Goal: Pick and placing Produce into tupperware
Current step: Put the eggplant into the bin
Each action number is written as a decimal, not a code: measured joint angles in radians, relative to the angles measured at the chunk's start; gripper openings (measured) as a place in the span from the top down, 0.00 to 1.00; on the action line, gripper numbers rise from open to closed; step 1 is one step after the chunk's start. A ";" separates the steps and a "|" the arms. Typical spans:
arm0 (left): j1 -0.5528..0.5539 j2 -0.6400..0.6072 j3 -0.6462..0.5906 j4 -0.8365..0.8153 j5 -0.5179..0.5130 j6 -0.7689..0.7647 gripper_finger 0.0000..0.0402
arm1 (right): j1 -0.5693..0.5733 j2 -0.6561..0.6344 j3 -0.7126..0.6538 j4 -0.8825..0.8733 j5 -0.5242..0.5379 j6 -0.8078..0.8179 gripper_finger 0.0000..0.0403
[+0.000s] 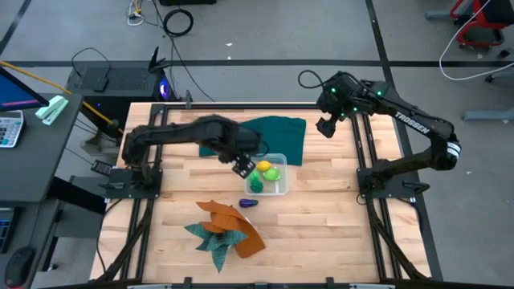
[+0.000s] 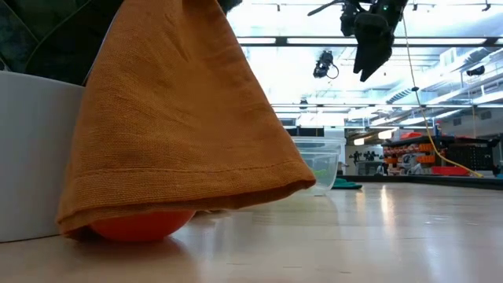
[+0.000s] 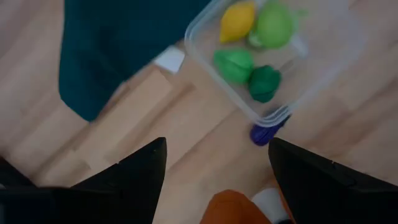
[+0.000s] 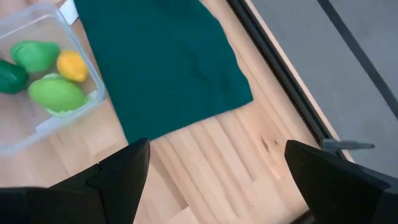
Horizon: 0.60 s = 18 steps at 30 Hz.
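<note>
The clear tupperware (image 1: 284,183) stands mid-table on the wood, its far side by the dark green cloth (image 1: 273,135). In it lie a yellow fruit (image 3: 237,20), a light green one (image 3: 273,25) and two green ones (image 3: 234,64). A purple piece (image 1: 247,203) lies on the table just outside the tub's near wall; it also shows in the left wrist view (image 3: 264,133). A red-orange round thing (image 2: 141,225) peeks from under the orange cloth (image 2: 181,118). My left gripper (image 3: 216,180) hovers open and empty by the tub's left side (image 1: 241,166). My right gripper (image 4: 216,168) is open and empty, raised at the far right (image 1: 328,124).
An orange cloth and a potted plant are near the front edge, before the tub. The dark green cloth (image 4: 161,68) spreads flat behind the tub. Bare wood lies to the tub's right and along the table's left. Black frame rails (image 1: 365,152) run along both sides.
</note>
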 joint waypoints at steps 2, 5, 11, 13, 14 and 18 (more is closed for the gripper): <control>-0.013 0.001 -0.060 0.042 -0.001 -0.043 0.29 | 0.007 0.000 0.000 0.003 0.000 -0.009 0.17; -0.040 0.001 -0.138 0.108 -0.014 -0.055 0.29 | 0.008 0.000 0.000 0.002 0.000 -0.021 0.17; -0.078 0.001 -0.253 0.195 0.023 -0.048 0.29 | 0.008 0.000 0.000 -0.001 0.000 -0.043 0.17; -0.077 0.001 -0.272 0.196 0.056 -0.052 0.29 | 0.008 0.000 0.000 -0.002 0.000 -0.045 0.17; -0.077 0.001 -0.276 0.195 0.063 -0.052 0.29 | 0.008 0.000 0.000 -0.002 0.000 -0.046 0.17; -0.067 0.001 -0.276 0.201 0.067 -0.055 0.29 | 0.008 0.000 0.000 0.008 0.000 -0.055 0.17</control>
